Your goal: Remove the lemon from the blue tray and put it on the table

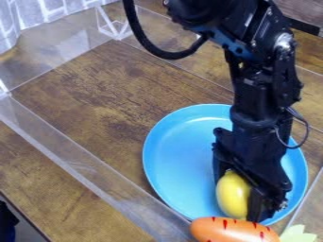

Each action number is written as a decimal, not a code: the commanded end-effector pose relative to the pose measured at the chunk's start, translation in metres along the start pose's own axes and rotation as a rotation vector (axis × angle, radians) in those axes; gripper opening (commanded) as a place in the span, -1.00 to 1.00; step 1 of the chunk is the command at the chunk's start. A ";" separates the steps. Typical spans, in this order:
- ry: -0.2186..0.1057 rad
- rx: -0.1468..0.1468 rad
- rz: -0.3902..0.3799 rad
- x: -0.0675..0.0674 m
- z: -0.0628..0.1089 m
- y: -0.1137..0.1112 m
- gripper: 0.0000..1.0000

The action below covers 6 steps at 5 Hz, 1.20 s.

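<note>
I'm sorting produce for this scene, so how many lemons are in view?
1. The lemon is on the blue tray, at the gripper's fingers. Another could be hidden behind the arm.

Text or labels — none readable
</note>
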<state>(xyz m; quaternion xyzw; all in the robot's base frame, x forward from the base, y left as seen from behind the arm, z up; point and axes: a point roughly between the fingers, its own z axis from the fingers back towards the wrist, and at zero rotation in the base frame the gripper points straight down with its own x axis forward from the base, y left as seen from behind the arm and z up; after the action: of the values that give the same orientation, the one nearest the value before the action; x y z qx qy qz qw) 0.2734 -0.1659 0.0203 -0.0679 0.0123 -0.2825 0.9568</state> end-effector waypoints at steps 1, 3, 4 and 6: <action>0.022 0.011 -0.007 -0.004 -0.002 0.001 -1.00; 0.028 0.026 -0.010 -0.004 0.003 0.004 -1.00; 0.030 0.034 -0.010 -0.005 0.006 0.005 -1.00; 0.035 0.050 -0.010 -0.005 0.011 0.006 -1.00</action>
<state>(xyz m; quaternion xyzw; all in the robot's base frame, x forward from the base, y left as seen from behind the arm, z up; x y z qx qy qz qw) 0.2713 -0.1564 0.0246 -0.0405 0.0301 -0.2910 0.9554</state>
